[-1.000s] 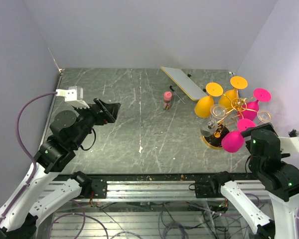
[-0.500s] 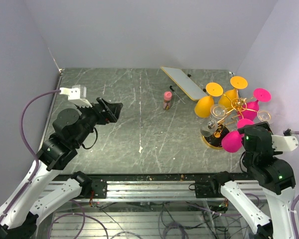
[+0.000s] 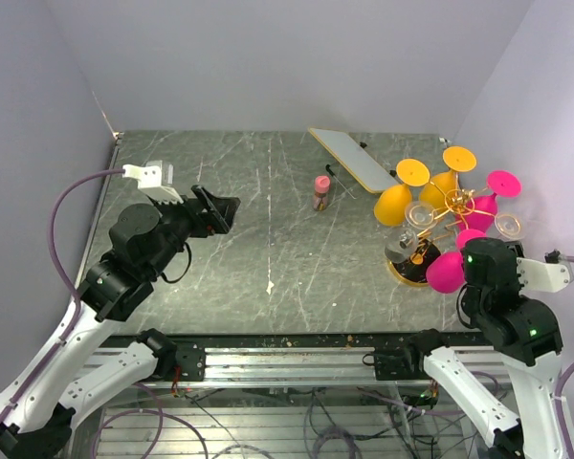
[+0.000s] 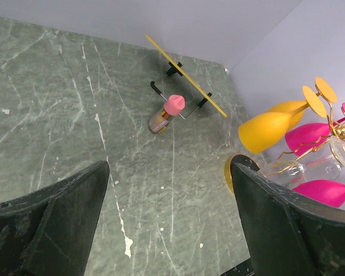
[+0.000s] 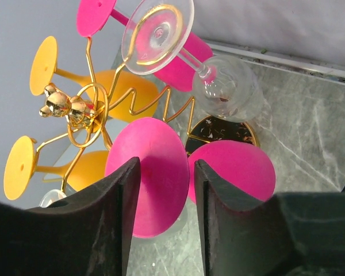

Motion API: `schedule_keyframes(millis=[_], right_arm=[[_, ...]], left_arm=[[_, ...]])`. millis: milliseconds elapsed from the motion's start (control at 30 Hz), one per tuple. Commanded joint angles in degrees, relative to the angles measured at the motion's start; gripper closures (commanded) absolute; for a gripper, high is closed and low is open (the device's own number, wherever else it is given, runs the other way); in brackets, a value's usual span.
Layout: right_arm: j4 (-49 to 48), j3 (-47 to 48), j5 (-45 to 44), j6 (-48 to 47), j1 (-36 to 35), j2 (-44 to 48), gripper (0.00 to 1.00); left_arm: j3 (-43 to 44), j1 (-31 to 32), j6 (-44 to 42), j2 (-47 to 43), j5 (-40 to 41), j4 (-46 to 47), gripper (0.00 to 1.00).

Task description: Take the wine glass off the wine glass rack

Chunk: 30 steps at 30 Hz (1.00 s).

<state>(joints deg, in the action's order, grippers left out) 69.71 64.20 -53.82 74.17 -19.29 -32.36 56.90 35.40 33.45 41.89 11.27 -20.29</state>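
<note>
**Right wrist view: closing pincer lined up on the near pink glass**

Approach is the step in hand, by my reading; nothing is gripped yet. The right pincer [image 5: 167,167] is partly closed and still closing. The near pink wine glass [image 5: 158,195] shows in the gap between its fingers [image 5: 103,230]. The glass's round foot is straight ahead, and its bowl sits just to one side, over the dark base of the wine glass rack [image 5: 60,104]. Whether the foot is already between the fingers or just beyond their tips, I cannot tell.

The glass hangs tilted on the rack, bowl outward and low, near the right edge of the tabletop [image 3: 268,210]. Next, I judge, the pincer must settle on the stem or foot and press together. It must then draw the glass outward along its wire arm without knocking the clear wine glass [image 5: 224,86] hung just beside it.

The left pincer [image 4: 169,167] is spread and empty, well apart from the rack.
</note>
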Motion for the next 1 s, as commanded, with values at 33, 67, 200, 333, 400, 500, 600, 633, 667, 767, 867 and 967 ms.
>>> schedule_keyframes(millis=[33, 67, 200, 333, 400, 500, 600, 633, 667, 767, 867, 967], right_arm=[[4.1, 0.4, -1.7, 2.3, 0.2, -0.2, 0.63], [4.2, 0.6, -1.8, 2.6, 0.2, -0.2, 0.67], [4.1, 1.0, -1.7, 2.9, 0.2, -0.2, 0.76], [6.1, 2.2, -1.7, 4.3, 0.2, -1.2, 0.83], [7.1, 2.9, -1.8, 5.2, 0.2, -1.8, 0.85], [7.5, 3.4, -1.9, 5.8, 0.2, -1.7, 0.89], [6.9, 3.4, -1.9, 5.9, 0.2, -1.1, 0.93], [6.5, 3.4, -2.0, 5.9, 0.2, -0.9, 0.94], [6.0, 3.3, -2.0, 5.7, 0.2, -0.7, 0.95], [4.4, 3.5, -1.8, 5.5, 0.2, -0.5, 0.96], [3.5, 4.5, -1.4, 5.5, 0.2, -1.1, 0.97], [2.9, 5.4, -1.4, 5.5, 0.2, -2.0, 0.97]], left_arm=[[1.1, -0.4, -0.3, -0.8, -0.7, 1.1, 0.02], [1.2, -0.4, -0.3, -0.9, -0.6, 0.7, 0.02], [1.0, -0.4, -0.4, -1.6, -0.1, 0.3, 0.02], [1.1, -0.3, -0.5, -1.8, 0.0, 0.3, 0.02], [1.1, -0.3, -0.4, -1.8, 0.1, 0.0, 0.02], [0.9, -0.4, -0.3, -1.9, 0.1, -0.1, 0.02], [0.8, -0.3, -0.3, -2.0, 0.0, 0.1, 0.02], [0.9, -0.4, -0.3, -2.0, -0.1, 0.0, 0.02], [1.0, -0.3, -0.4, -2.0, 0.0, -0.1, 0.02], [1.3, -0.3, -0.3, -1.9, 0.3, -0.7, 0.02], [1.3, -0.3, -0.1, -2.1, 0.5, -0.8, 0.02], [0.8, -0.3, -0.1, -2.5, 0.7, -0.5, 0.02]])
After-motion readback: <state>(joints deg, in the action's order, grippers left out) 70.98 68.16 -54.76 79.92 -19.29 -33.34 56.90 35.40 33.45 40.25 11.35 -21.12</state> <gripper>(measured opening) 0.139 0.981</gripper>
